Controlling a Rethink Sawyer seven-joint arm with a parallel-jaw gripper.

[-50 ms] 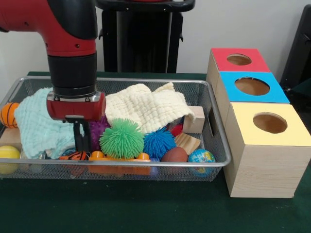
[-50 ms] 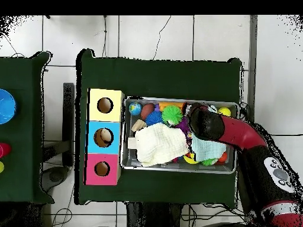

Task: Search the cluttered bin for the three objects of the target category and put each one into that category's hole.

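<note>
A wire mesh bin (image 1: 146,80) holds a jumble of toys. My gripper (image 1: 81,147) hangs low inside its left part, right above a small orange-and-black striped ball (image 1: 77,156). Beside it are a purple spiky ball (image 1: 97,129), a green spiky ball (image 1: 121,139) and a blue spiky ball (image 1: 159,142). Three wooden boxes stand right of the bin, each with a round hole: red (image 1: 238,59), blue (image 1: 252,86), yellow (image 1: 269,123). In the overhead view my arm's wrist (image 2: 201,122) covers the gripper over the bin (image 2: 177,168).
A cream cloth (image 1: 146,109) and a mint cloth (image 1: 39,127) drape over other toys. Also in the bin: an orange basketball (image 1: 8,114), a yellow ball (image 1: 8,152), a globe ball (image 1: 201,156), a brown ball (image 1: 174,155), a wooden block (image 1: 196,119), a flat orange toy (image 1: 119,158).
</note>
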